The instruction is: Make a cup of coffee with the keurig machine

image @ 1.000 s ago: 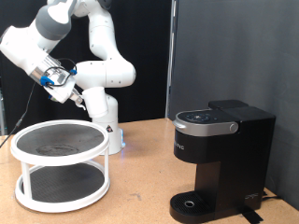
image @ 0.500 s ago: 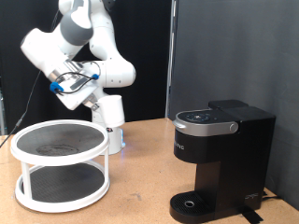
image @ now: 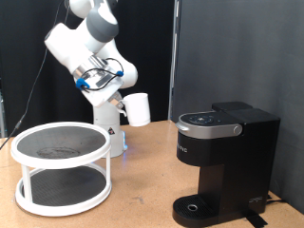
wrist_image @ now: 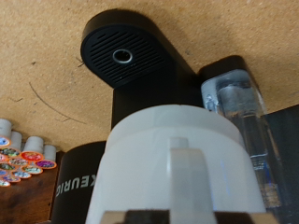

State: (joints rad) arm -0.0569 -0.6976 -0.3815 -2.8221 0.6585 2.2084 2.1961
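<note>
My gripper is shut on the cup, a small white mug, and holds it in the air above the table. It hangs between the white rack and the keurig machine, to the exterior view's left of the machine and about level with its top. The machine is black with a silver-grey top panel, its lid is down, and its round drip base is bare. In the wrist view the cup fills the foreground, with the machine's drip base and water tank beyond it.
A white two-tier round rack stands on the wooden table at the exterior view's left. The robot's white base stands behind it. The wrist view shows several coloured coffee pods beside the machine.
The arm has swung from above the rack towards the exterior view's right, carrying the cup closer to the keurig machine.
</note>
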